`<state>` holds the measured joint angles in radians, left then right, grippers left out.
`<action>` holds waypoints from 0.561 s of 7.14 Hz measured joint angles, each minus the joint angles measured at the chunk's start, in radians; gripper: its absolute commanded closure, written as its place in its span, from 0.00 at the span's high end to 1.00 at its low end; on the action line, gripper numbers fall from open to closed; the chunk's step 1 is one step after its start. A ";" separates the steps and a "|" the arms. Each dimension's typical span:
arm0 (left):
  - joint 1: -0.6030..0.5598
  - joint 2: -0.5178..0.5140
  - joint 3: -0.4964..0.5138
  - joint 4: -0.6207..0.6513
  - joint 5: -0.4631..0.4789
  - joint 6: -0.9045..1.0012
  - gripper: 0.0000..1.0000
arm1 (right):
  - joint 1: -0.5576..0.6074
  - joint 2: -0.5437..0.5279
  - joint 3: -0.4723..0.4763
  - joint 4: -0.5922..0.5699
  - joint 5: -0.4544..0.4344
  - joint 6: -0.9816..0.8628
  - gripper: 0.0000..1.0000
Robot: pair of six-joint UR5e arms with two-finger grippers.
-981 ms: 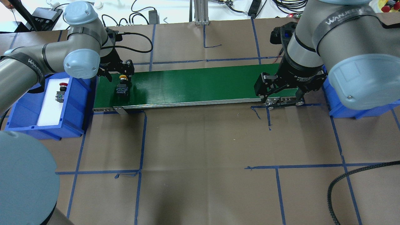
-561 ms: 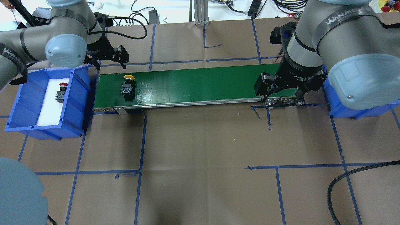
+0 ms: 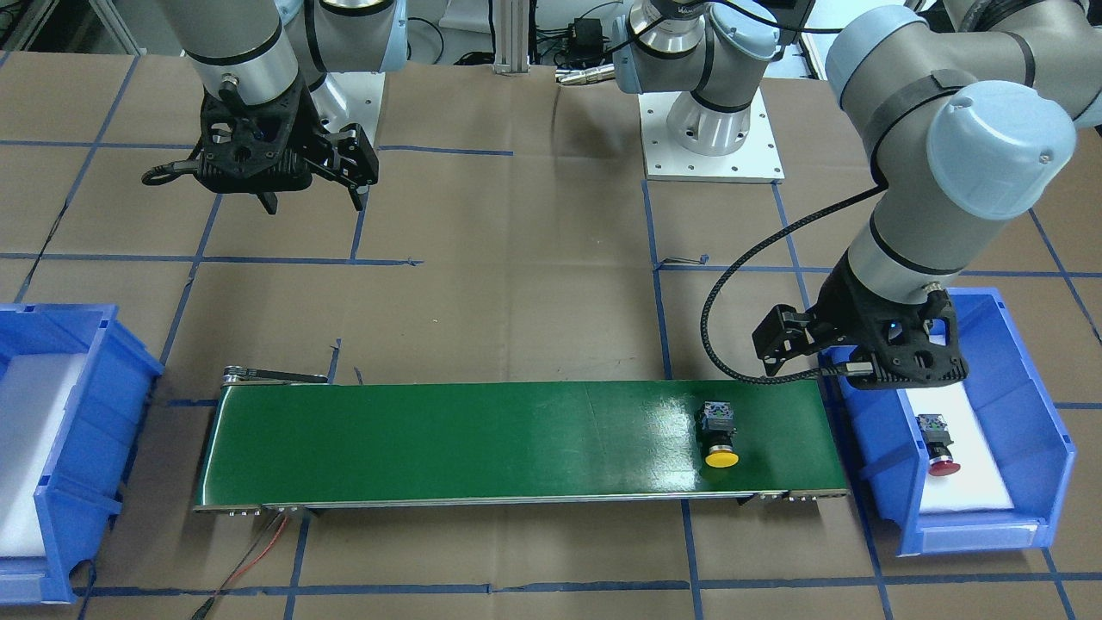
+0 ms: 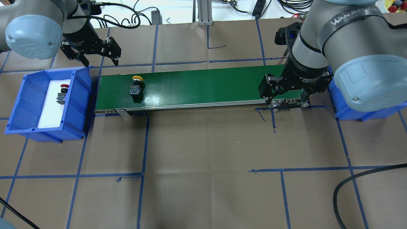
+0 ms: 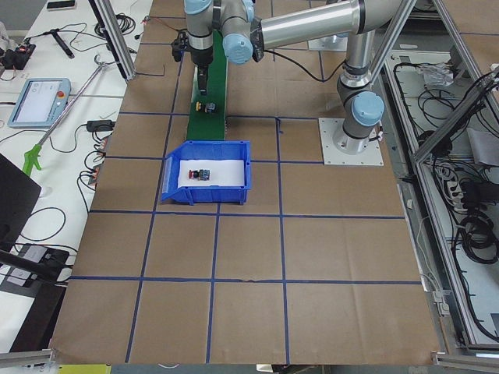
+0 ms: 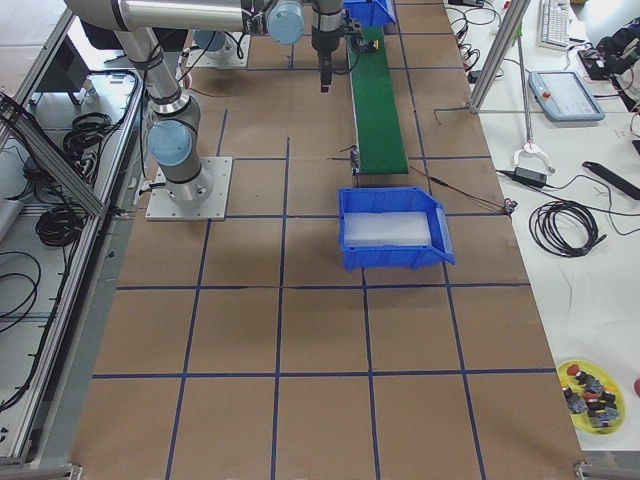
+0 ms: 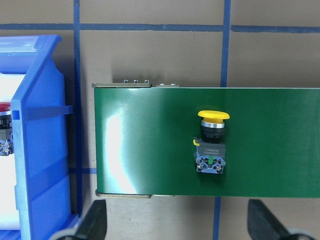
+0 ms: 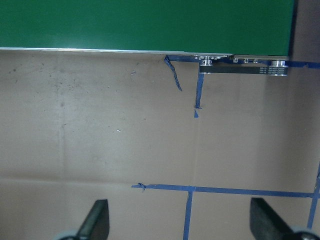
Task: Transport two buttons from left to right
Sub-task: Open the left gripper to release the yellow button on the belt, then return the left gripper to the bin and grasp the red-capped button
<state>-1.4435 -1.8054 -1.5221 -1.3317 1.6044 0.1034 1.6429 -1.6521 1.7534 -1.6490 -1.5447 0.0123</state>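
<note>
The yellow button (image 4: 136,86) lies on its side near the left end of the green conveyor belt (image 4: 206,86); it also shows in the front view (image 3: 719,435) and the left wrist view (image 7: 212,145). The red button (image 4: 62,93) lies on white foam in the left blue bin (image 4: 81,86). My left gripper (image 4: 101,63) is open and empty. It hangs high above the belt's left end, apart from both buttons. My right gripper (image 4: 286,97) is open and empty above the table in front of the belt's right end.
A second blue bin (image 4: 343,106) with white foam stands at the belt's right end, mostly hidden under my right arm. Brown paper with blue tape lines covers the table (image 4: 206,152). A black cable (image 4: 349,184) lies at the front right.
My left gripper has let go of the yellow button and moved up, away from the belt. The yellow button has moved a little right along the belt. The right arm has not moved.
</note>
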 measured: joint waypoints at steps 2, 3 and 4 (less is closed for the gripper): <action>0.088 -0.009 0.002 0.000 -0.003 0.093 1.00 | 0.000 0.000 0.000 0.000 0.000 0.000 1.00; 0.148 -0.021 0.002 0.005 -0.003 0.152 1.00 | 0.000 0.000 0.000 0.000 0.000 0.000 1.00; 0.206 -0.033 0.002 0.010 -0.003 0.215 1.00 | 0.000 0.001 0.000 0.000 0.000 0.000 1.00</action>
<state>-1.2375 -1.8381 -1.5202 -1.3221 1.6016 0.3186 1.6429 -1.6511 1.7533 -1.6490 -1.5447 0.0123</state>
